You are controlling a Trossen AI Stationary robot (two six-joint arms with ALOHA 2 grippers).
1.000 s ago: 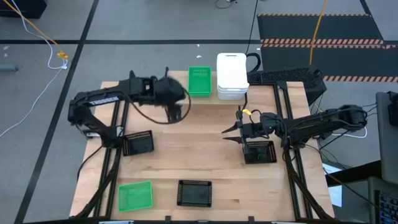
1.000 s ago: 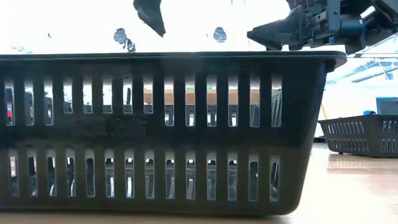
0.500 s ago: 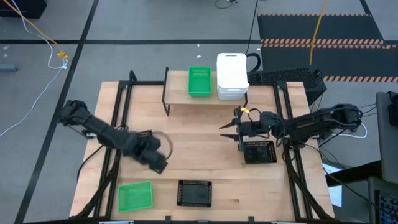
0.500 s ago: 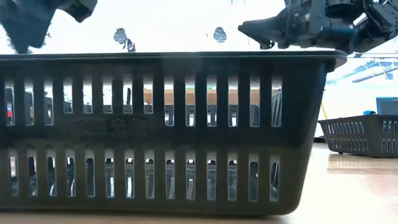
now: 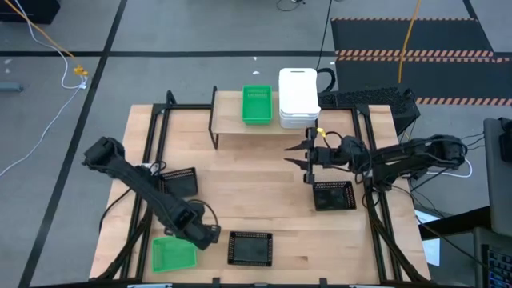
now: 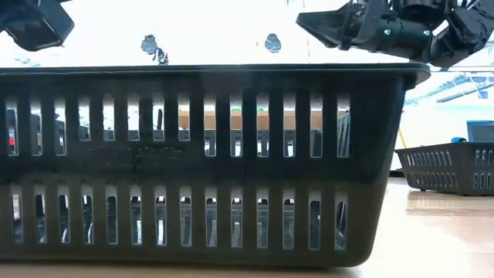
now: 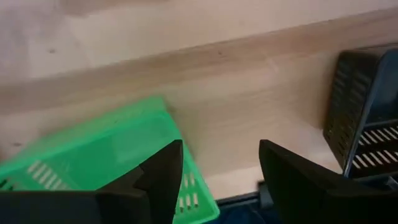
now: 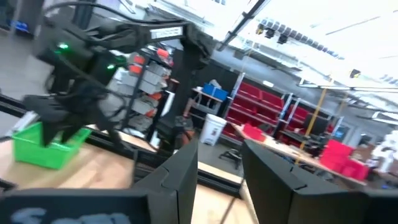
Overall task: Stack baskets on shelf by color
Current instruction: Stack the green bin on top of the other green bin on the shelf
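The shelf (image 5: 232, 120) stands at the table's far edge and carries one green basket (image 5: 256, 106) and a stack of white baskets (image 5: 298, 98). A second green basket (image 5: 174, 253) (image 7: 106, 162) lies near the near-left corner. Black baskets rest on the tabletop at the left (image 5: 178, 182), near middle (image 5: 250, 248) (image 6: 208, 166) and right (image 5: 334, 194) (image 6: 451, 166). My left gripper (image 5: 205, 236) (image 7: 221, 180) is open, hovering at the near green basket's right edge. My right gripper (image 5: 306, 156) (image 8: 221, 180) is open and empty, above the table between the shelf and the right black basket.
Black frame rails (image 5: 152, 160) run along both sides of the table. The near-middle black basket (image 7: 367, 118) sits close beside my left gripper. Bare tabletop (image 5: 256, 184) lies in the middle. A keyboard (image 5: 368, 98) rests beyond the near right corner.
My left gripper has swung from beside the shelf toward the near edge, past the left black basket, and come down next to the near green basket. My right gripper has moved a little toward the far edge, away from the right black basket. No basket has moved.
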